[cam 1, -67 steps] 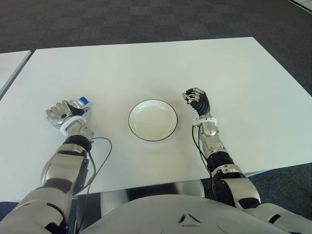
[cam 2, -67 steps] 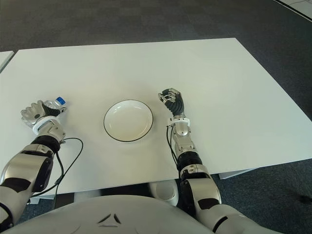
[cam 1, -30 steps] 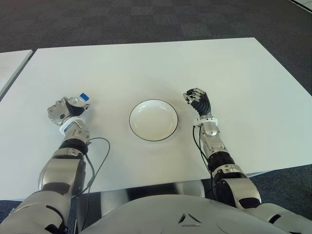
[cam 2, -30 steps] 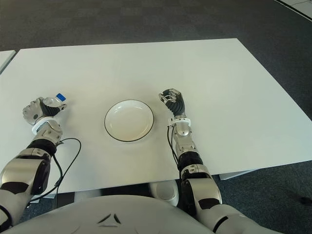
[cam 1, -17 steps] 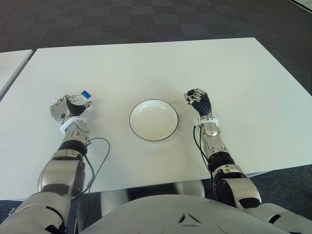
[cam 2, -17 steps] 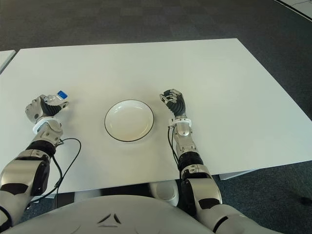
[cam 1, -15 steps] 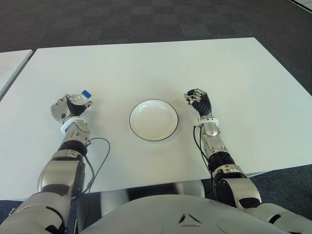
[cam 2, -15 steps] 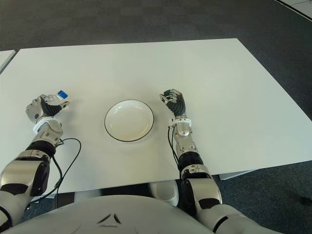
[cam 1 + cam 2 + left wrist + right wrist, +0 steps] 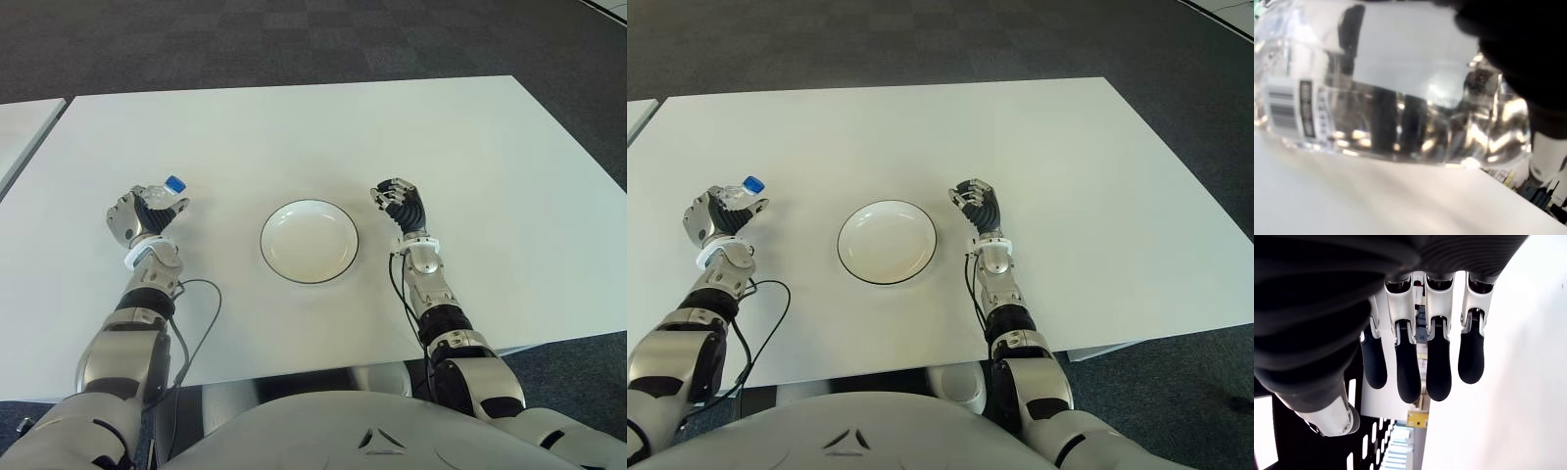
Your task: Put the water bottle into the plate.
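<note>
White table [image 9: 294, 127]: left robot hand [image 9: 137, 215] grips water bottle [image 9: 162, 193].

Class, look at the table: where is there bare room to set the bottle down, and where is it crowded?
The plate is empty. Bare table lies beyond it and right of the right hand. Tightest: the gaps between plate and each hand; the left hand holds the water bottle.

Plate [image 9: 309, 241] mid-table [image 9: 294, 127] — left hand [image 9: 140, 215] left, right hand [image 9: 400, 204] right.

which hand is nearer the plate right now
Right. The right hand shows just beside the plate, empty. The left hand is farther off on the opposite side, gripping the water bottle.
</note>
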You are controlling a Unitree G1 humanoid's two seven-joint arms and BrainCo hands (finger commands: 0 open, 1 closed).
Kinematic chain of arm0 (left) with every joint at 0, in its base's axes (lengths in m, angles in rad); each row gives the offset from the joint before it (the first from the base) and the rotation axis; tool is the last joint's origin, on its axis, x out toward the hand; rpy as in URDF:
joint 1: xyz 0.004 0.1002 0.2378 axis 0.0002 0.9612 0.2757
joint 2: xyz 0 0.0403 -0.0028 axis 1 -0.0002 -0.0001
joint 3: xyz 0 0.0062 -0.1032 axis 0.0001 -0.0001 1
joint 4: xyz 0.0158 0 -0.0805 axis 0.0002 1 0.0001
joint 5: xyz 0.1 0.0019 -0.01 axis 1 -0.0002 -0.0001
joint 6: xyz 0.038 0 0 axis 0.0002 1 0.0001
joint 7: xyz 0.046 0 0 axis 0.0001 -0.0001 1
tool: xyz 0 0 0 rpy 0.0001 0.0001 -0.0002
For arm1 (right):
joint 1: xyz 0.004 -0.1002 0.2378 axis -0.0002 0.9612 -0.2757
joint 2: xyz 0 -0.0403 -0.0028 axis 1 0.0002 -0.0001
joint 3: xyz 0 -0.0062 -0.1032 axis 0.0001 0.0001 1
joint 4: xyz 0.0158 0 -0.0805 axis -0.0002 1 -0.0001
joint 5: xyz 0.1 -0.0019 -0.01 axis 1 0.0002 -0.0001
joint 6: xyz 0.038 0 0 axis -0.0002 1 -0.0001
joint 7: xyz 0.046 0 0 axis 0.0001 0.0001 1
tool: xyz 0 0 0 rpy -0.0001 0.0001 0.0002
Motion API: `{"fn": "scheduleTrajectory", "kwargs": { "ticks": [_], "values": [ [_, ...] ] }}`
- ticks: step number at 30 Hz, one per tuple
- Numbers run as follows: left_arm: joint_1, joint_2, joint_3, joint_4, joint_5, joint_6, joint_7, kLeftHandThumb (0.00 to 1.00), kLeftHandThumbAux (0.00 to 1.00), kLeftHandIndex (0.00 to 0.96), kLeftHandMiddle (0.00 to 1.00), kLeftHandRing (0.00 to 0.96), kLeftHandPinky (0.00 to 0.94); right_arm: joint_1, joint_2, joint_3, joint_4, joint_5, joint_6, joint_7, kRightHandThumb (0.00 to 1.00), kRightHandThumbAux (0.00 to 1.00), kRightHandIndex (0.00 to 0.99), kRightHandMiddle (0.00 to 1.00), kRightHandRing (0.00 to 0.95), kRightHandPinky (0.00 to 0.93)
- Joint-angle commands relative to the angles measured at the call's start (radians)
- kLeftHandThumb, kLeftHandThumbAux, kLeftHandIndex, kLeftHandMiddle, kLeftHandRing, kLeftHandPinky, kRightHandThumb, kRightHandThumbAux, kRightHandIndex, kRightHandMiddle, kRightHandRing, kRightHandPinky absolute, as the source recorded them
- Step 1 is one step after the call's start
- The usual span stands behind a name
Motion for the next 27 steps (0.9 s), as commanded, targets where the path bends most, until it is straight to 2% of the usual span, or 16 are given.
{"fn": "scheduleTrajectory", "kwargs": {
  "ticks": [1,7,12,16,21,24,27],
  "values": [
    [0.132,-0.083,-0.043,-0.103,-0.02,0.065,-0.016,0.855,0.669,0.399,0.535,0.872,0.85,0.003,0.004,-0.002,0.008,0.015,0.001,0.011,0.705,0.729,0.428,0.513,0.522,0.539],
    [0.173,-0.051,-0.07,-0.242,0.003,0.121,-0.045,0.855,0.669,0.398,0.535,0.873,0.85,0.003,0.003,-0.003,0.009,0.015,-0.004,0.015,0.706,0.729,0.428,0.511,0.523,0.541],
    [0.205,-0.056,-0.11,-0.489,0.066,0.271,-0.094,0.855,0.669,0.398,0.533,0.868,0.842,-0.001,0.002,0.0,0.015,0.005,-0.001,0.007,0.706,0.729,0.428,0.512,0.524,0.539],
    [0.202,-0.064,-0.13,-0.566,0.096,0.323,-0.103,0.855,0.669,0.397,0.531,0.862,0.839,-0.004,0.002,0.002,0.019,0.001,0.001,0.002,0.706,0.729,0.428,0.515,0.524,0.541],
    [0.169,-0.073,-0.157,-0.588,0.116,0.333,-0.099,0.855,0.669,0.397,0.53,0.858,0.833,-0.005,0.004,0.003,0.02,0.003,0.005,0.003,0.706,0.729,0.428,0.514,0.524,0.539],
    [0.138,-0.058,-0.186,-0.581,0.133,0.278,-0.08,0.854,0.669,0.396,0.528,0.855,0.825,-0.005,0.006,0.005,0.018,0.005,0.01,0.005,0.706,0.728,0.428,0.515,0.525,0.54],
    [0.116,-0.052,-0.205,-0.577,0.147,0.256,-0.074,0.853,0.67,0.395,0.527,0.852,0.821,-0.004,0.008,0.006,0.015,0.005,0.013,0.005,0.706,0.728,0.428,0.515,0.524,0.535]
  ]
}}
